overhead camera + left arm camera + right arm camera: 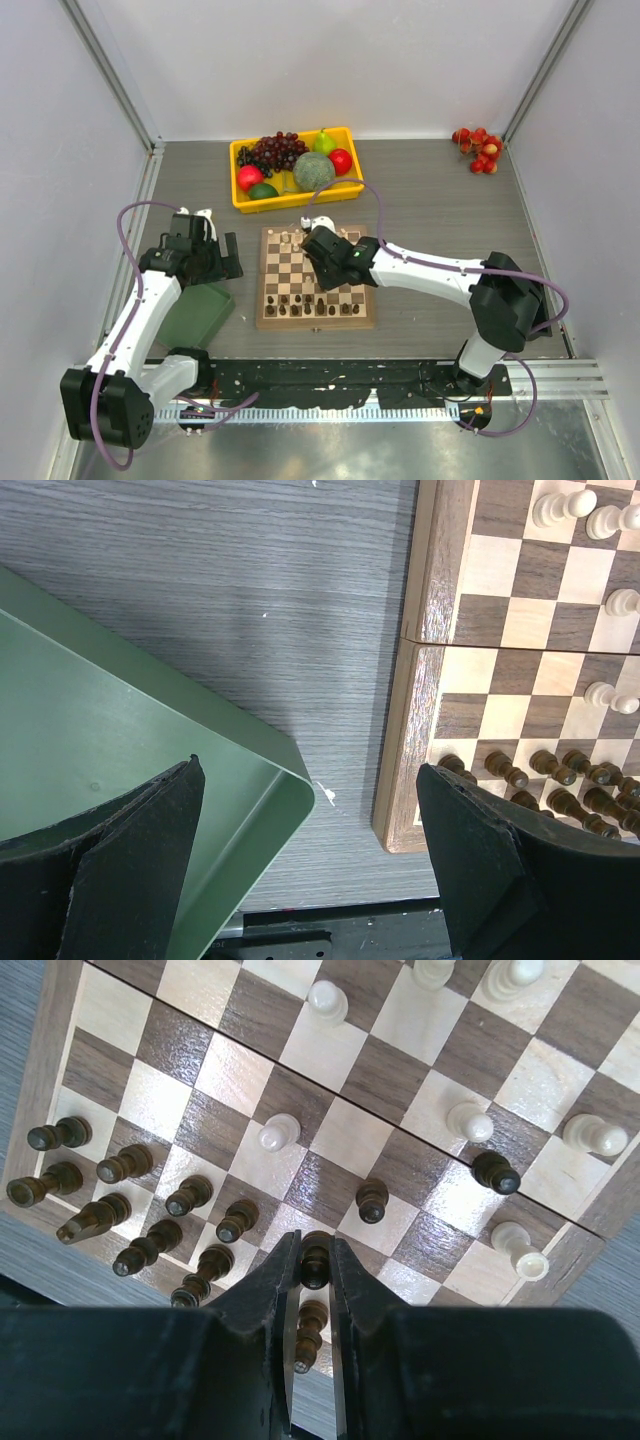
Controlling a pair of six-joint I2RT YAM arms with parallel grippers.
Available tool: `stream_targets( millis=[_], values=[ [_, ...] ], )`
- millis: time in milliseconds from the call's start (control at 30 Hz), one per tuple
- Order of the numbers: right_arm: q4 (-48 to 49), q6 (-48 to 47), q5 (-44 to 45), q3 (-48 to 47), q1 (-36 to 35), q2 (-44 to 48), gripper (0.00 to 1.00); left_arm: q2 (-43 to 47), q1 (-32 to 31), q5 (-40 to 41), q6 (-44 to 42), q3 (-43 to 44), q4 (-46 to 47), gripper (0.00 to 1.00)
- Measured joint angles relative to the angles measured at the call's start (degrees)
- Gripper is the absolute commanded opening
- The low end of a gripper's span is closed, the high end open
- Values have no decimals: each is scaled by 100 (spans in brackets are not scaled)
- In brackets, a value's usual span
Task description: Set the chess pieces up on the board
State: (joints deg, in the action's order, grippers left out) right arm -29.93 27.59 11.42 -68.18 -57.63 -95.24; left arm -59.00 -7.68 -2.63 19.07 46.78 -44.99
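Looking down from the top camera, I see the board point(288, 268) between the arms. Dark chess pieces point(310, 304) are ranked along its near edge, and only a few cream chess pieces point(287, 238) show at the far edge.

In the left wrist view, the left gripper point(310, 767) hangs wide open and holds nothing, one finger over the green tray point(120, 730) and the other over the board's near corner.

In the right wrist view, the right gripper point(314, 1245) is pinched on a dark piece point(315, 1260) beside the dark ranks. Two more dark men and several cream ones stand loose mid-board. I judge the dark side nearly done and the cream side mostly left.
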Motion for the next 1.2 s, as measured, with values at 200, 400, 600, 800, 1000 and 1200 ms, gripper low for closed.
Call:
stream_targets(
  millis=[200, 400, 600, 800, 1000, 1200],
  values=[
    [87, 31, 66, 155, 52, 247, 14, -87, 0, 0, -13, 0, -2, 94],
    [170, 87, 28, 625, 109, 485, 14, -251, 0, 2, -50, 0, -11, 94],
    [208, 85, -92, 866, 118, 485, 14, -337, 0, 2, -52, 0, -11, 94],
    [404, 79, -219, 866, 118, 411, 14, -352, 0, 2, -52, 0, -9, 94],
    [448, 79, -284, 866, 118, 284, 14, -365, 0, 0, -50, 0, -9, 94],
    [472, 79, -345, 866, 118, 234, 17, -402, 0, -4, -50, 0, -9, 94]
  ],
)
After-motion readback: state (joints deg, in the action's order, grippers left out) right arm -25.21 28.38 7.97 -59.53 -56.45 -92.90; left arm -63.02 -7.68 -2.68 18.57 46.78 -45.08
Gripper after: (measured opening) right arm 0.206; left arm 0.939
